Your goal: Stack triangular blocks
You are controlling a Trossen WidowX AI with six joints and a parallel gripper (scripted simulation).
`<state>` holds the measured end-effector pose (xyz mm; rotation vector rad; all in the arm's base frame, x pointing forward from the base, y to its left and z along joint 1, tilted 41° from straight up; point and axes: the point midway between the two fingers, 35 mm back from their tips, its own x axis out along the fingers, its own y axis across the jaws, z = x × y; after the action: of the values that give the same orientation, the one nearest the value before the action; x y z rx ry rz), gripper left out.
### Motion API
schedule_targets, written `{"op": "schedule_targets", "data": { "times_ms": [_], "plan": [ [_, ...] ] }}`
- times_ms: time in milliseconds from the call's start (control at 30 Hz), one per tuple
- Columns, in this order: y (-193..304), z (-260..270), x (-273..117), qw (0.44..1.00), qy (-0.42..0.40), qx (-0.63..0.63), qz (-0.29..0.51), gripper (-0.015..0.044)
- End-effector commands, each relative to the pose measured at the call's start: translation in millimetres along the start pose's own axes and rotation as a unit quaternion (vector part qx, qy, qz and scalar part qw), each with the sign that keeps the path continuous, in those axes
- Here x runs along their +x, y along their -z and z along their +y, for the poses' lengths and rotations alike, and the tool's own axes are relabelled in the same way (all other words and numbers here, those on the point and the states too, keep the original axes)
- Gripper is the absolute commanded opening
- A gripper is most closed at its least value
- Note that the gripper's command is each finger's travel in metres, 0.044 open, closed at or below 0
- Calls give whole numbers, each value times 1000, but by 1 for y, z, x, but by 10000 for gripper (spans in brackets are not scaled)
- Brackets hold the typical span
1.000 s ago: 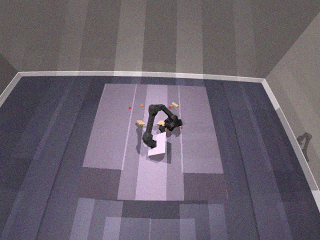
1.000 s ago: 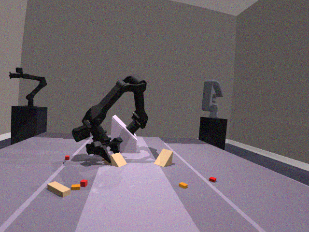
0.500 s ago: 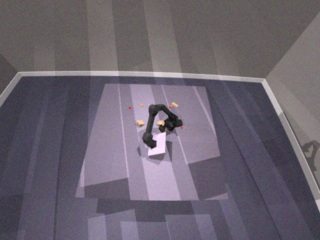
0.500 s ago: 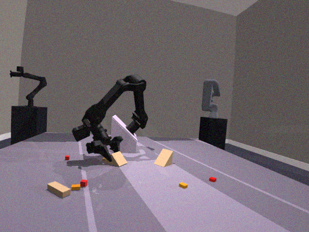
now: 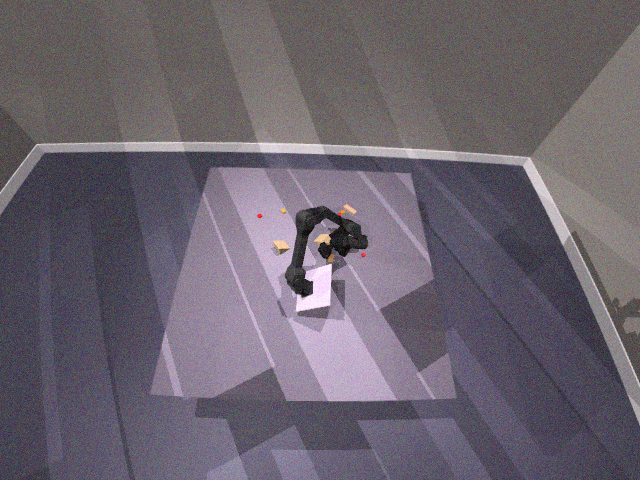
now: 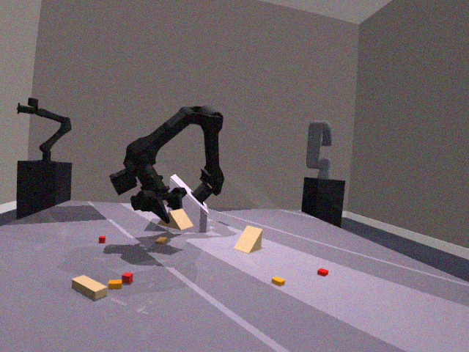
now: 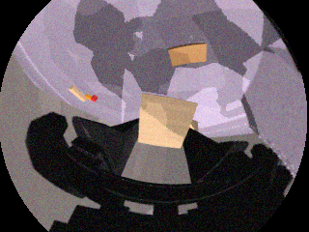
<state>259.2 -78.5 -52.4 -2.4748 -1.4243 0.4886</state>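
Note:
One tan triangular block (image 5: 322, 238) (image 6: 182, 220) (image 7: 166, 116) is between the fingers of my gripper (image 5: 328, 241) (image 6: 173, 215) (image 7: 162, 124), which is shut on it. The held block is off the table, with shadow beneath it in the exterior view. A sloped face shows toward that camera, and the fingers hide part of the block. The other tan triangular block (image 5: 280, 244) (image 6: 248, 239) stands on the table apart from it, sloped face up. In the wrist view it is mostly hidden behind the held block and a finger.
A small orange-brown block (image 5: 330, 258) (image 6: 161, 240) (image 7: 189, 54) lies near the held block. A white slanted panel (image 5: 320, 291) (image 6: 195, 212) stands by the arm's base. A tan bar (image 5: 349, 209) (image 6: 89, 287), an orange piece (image 6: 115, 284) and a red cube (image 6: 127, 278) lie together.

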Motion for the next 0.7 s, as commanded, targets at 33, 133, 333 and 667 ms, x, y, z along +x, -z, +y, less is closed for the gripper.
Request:
{"op": "schedule_targets", "data": {
  "times_ms": [33, 133, 333, 667],
  "plan": [
    [18, 0, -17, 1000, -1, -8, 0, 0],
    [23, -1, -23, 1000, 0, -8, 1, 0],
    [20, -3, -19, 1000, 3, 14, -5, 0],
    [23, -8, -14, 989, 19, 130, -62, 0]
  ]
}}
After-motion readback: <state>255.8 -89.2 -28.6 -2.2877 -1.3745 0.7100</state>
